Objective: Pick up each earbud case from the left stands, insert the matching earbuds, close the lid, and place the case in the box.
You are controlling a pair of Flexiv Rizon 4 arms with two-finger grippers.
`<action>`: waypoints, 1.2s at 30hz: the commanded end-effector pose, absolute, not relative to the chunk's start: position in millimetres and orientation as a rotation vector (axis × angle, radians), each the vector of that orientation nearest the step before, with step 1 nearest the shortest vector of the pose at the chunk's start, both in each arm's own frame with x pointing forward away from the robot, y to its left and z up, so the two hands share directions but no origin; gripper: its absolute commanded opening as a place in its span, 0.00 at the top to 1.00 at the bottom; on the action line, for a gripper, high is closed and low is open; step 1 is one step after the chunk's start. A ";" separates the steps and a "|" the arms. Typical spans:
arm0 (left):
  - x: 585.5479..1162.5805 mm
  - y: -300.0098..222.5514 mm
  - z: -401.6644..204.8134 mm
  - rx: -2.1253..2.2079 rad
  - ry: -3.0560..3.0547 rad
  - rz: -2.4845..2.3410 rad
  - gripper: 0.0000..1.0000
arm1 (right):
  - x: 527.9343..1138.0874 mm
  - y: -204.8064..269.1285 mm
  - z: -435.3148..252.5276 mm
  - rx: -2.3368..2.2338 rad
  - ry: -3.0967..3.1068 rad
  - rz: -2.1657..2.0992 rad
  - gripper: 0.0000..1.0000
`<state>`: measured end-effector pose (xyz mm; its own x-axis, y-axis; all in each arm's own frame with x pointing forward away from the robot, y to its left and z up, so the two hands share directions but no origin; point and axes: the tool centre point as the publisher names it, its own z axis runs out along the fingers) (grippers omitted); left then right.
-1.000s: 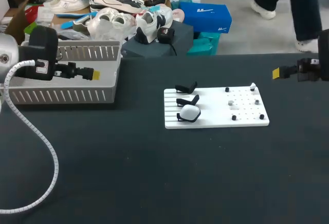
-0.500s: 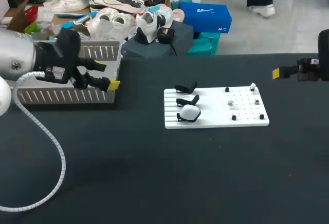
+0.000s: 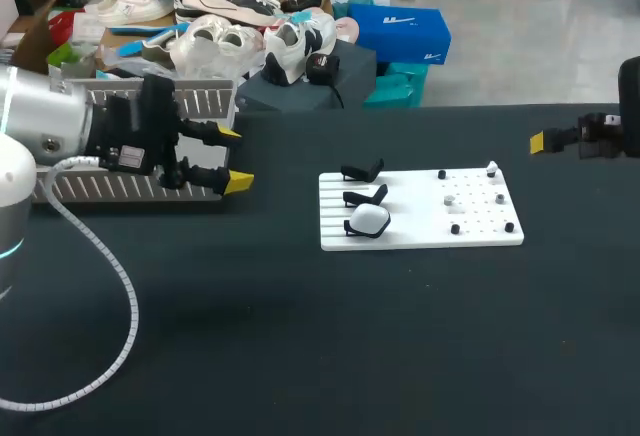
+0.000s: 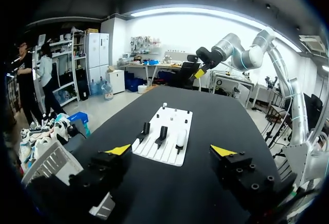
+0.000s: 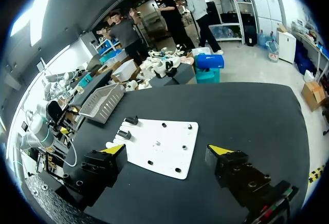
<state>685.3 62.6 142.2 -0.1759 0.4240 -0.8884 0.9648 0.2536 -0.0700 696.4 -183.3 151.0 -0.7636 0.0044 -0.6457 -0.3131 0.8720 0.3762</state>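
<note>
A white board [image 3: 400, 206] lies right of the table's middle. Along its left side are three black stands; the nearest holds a white earbud case [image 3: 369, 219], and the other two [image 3: 362, 171] look bare. Small black and white earbuds [image 3: 455, 228] stand on pegs on its right half. My left gripper [image 3: 233, 159] is open and hangs in front of the grey basket [image 3: 130, 186], well left of the board. In the left wrist view the board [image 4: 175, 124] and case [image 4: 181, 141] lie ahead of the open left gripper [image 4: 170, 150]. My right gripper [image 5: 167, 149] is open, hanging at the table's right edge [image 3: 537, 142], with the board [image 5: 167, 134] ahead of it.
The grey slatted basket stands at the table's back left and seems to hold nothing. Bare black tabletop [image 3: 330, 336] stretches in front of the board and between the basket and the board.
My left arm has swung right, from over the basket out toward the board, and its gripper has turned so both yellow tips show. The right arm has not moved.
</note>
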 end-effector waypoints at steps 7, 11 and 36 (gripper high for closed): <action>687.2 47.6 123.2 1.350 1.537 -0.831 0.00 | 697.7 -184.2 149.9 -0.226 2.370 0.628 0.00; 684.9 37.2 114.4 1.412 1.494 -0.842 0.00 | 697.7 -184.2 149.9 -0.226 2.370 0.628 0.00; 689.2 -28.5 73.2 1.616 1.497 -0.973 0.00 | 697.7 -184.2 149.9 -0.226 2.370 0.628 0.00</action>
